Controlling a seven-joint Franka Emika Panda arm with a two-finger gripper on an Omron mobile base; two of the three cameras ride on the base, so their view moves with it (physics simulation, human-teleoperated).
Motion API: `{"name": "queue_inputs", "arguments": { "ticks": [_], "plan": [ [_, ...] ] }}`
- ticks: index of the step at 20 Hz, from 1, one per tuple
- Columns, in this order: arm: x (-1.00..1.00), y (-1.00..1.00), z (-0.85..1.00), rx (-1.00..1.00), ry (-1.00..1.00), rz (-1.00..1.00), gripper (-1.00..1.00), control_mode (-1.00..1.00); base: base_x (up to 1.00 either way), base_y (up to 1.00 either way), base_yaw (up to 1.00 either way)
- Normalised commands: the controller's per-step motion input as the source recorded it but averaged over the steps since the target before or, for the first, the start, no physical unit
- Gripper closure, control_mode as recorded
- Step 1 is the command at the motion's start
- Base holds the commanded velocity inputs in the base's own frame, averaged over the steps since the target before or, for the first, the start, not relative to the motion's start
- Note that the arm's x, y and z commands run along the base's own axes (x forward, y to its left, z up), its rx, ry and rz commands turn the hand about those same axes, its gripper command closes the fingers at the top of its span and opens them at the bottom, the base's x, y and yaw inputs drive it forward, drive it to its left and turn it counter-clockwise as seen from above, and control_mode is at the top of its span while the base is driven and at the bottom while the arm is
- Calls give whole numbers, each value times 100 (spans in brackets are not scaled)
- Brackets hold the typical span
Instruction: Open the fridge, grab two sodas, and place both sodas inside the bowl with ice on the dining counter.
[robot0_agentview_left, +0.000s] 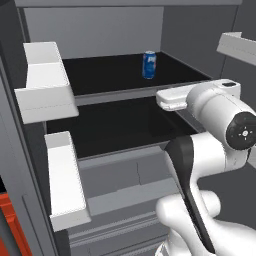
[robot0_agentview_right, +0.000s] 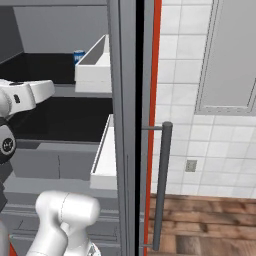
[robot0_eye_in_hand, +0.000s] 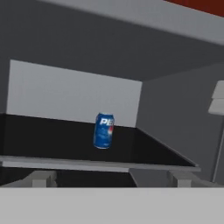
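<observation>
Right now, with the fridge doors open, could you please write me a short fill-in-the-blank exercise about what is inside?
1. The small blue soda can stands ____ on its shelf.
2. The shelf under the can is ____ in colour.
3. The door bins are ____ in colour.
4. On the shelf stands ____ can.

Missing words: upright; black; white; one

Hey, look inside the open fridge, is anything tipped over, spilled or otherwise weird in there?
Nothing stands out. The blue soda can stands upright, alone toward the front of the upper black shelf of the fridge, with no spill around it. The white door bins sit level.
</observation>
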Motion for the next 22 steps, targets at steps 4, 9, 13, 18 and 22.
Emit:
{"name": "queue_inputs", "arguments": {
  "ticks": [4,9,13,18,22],
  "plan": [
    [1,0,2,0,0,-4,-100,-100,0,0,0],
    [22,0,21,2,-2,-2,-100,-100,0,0,0],
    [32,0,7,1,0,0,-100,-100,0,0,0],
    [30,18,-3,1,0,0,-100,-100,0,0,0],
    [25,11,-21,3,0,0,-100,-100,0,0,0]
  ]
}}
